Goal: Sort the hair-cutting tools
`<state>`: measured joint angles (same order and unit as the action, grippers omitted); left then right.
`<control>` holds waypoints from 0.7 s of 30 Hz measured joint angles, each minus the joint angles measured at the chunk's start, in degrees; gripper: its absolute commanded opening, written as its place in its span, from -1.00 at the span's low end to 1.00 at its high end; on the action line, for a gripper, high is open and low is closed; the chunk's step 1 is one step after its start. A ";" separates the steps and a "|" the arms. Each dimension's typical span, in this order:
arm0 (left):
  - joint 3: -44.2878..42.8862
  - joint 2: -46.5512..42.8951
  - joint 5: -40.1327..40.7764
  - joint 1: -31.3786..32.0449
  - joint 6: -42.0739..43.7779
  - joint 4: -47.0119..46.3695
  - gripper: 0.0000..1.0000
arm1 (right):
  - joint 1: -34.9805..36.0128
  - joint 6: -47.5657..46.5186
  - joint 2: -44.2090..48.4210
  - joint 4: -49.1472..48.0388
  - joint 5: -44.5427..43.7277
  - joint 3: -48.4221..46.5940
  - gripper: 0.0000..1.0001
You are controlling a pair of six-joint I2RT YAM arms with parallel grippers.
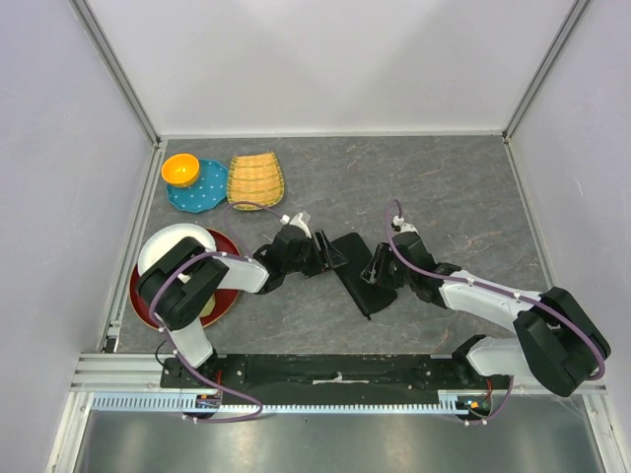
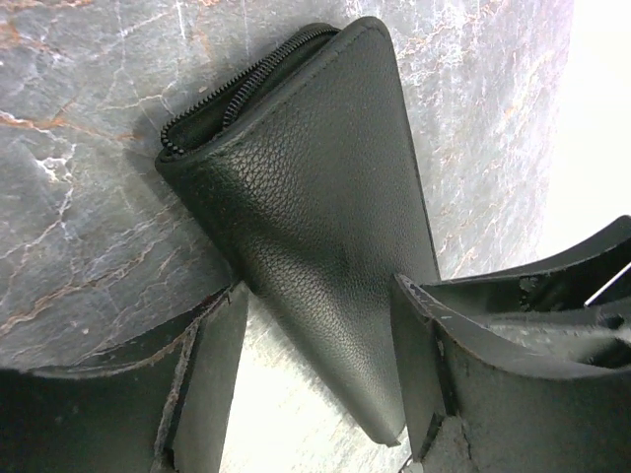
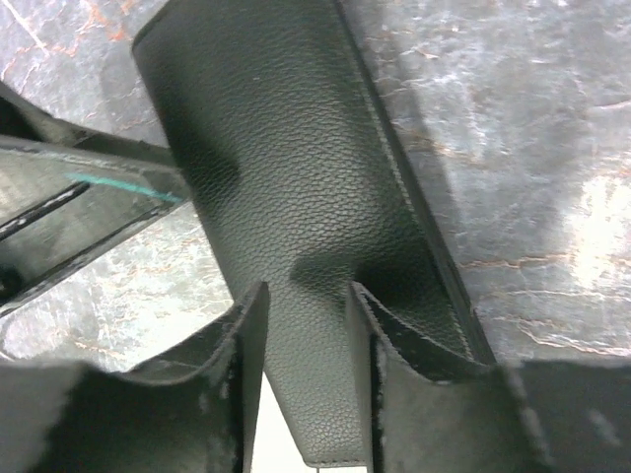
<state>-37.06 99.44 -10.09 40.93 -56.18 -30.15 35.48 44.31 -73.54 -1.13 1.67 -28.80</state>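
**Both grippers are at the black case**

You are working in the middle of the top view, where the case (image 1: 363, 288) is sitting on the table (image 1: 454, 197). Your left gripper (image 2: 320, 296) is reaching in from the left. Its jaws are standing wide, with a corner of the case between them, but the fingers are not pressing on its sides yet. Your right gripper (image 3: 306, 305) is reaching in from the right. Its jaws are sitting closer together over the leather, but you cannot tell if they are holding it. You cannot tell where the scissors and comb are.
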 measured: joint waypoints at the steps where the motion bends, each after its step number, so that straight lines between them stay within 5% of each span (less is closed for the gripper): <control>1: -0.02 0.22 0.24 0.02 -0.20 -0.35 0.33 | 0.24 -0.42 0.00 0.66 -0.13 -0.55 0.01; 8: -4.68 2.32 0.81 0.70 0.17 3.56 0.33 | 1.05 -5.27 2.71 9.11 -4.20 -4.52 0.27; 21: -11.10 4.26 0.85 0.83 0.35 12.68 0.28 | 8.87 -6.73 16.90 24.85 -1.29 -5.33 0.18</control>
<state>-48.16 103.70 -9.23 41.76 -55.83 -17.47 44.36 37.58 -56.64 23.73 0.38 -34.13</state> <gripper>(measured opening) 0.644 0.601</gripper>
